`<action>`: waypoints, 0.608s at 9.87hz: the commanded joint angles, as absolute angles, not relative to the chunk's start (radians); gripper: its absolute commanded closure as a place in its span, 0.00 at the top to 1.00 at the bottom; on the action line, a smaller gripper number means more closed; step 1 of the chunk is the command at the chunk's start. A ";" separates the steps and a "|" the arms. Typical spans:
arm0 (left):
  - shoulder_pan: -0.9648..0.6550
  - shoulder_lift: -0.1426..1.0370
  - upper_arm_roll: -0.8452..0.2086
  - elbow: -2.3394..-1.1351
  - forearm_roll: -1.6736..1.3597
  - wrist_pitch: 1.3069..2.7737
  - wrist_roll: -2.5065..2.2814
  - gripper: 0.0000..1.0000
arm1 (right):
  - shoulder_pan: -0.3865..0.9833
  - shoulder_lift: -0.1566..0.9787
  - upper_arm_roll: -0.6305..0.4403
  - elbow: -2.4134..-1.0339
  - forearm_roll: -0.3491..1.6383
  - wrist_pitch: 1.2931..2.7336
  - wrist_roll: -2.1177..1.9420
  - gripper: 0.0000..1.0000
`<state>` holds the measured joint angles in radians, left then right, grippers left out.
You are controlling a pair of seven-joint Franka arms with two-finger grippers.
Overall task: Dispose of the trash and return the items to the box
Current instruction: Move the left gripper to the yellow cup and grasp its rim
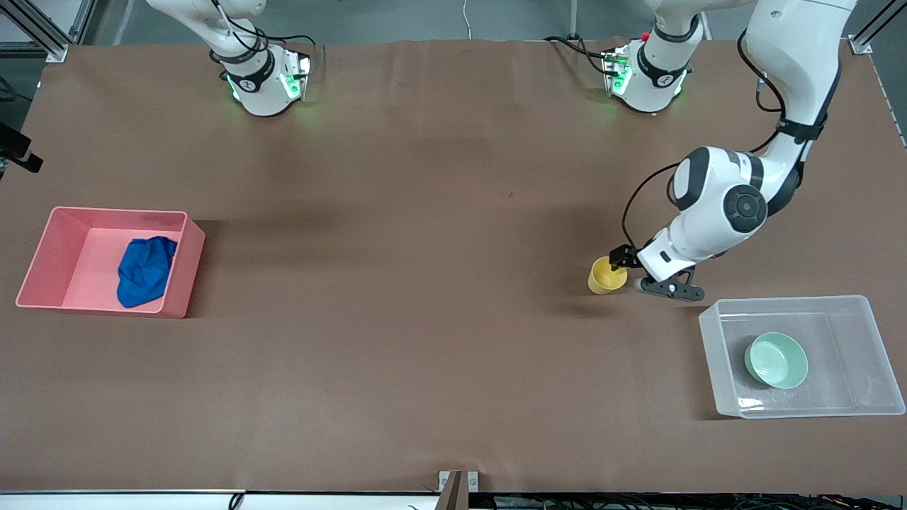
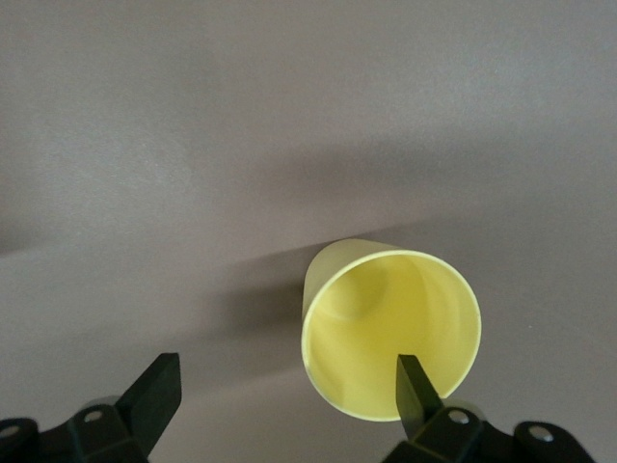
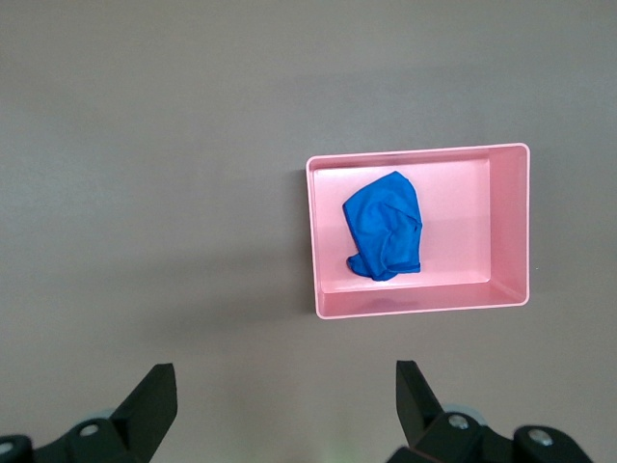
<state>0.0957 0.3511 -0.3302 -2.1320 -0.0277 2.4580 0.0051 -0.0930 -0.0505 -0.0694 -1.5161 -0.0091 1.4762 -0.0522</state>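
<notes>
Cloth (image 1: 145,271) binned, bowl (image 1: 776,360) boxed. My left hand (image 2: 289,386) wide, one finger above cup (image 1: 606,275) mouth, ungrasped. Right hand (image 3: 280,405) wide, waiting.

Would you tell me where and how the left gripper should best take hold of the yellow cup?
Probably by the rim wall, from above: the yellow cup stands upright, mouth open, and one finger of the open left gripper is already above the opening, the other outside.
</notes>
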 commanded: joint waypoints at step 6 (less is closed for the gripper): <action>0.078 0.462 -0.331 -2.114 0.081 2.559 -0.117 0.08 | -0.086 -0.054 -0.069 -1.513 -0.029 1.465 -0.044 1.00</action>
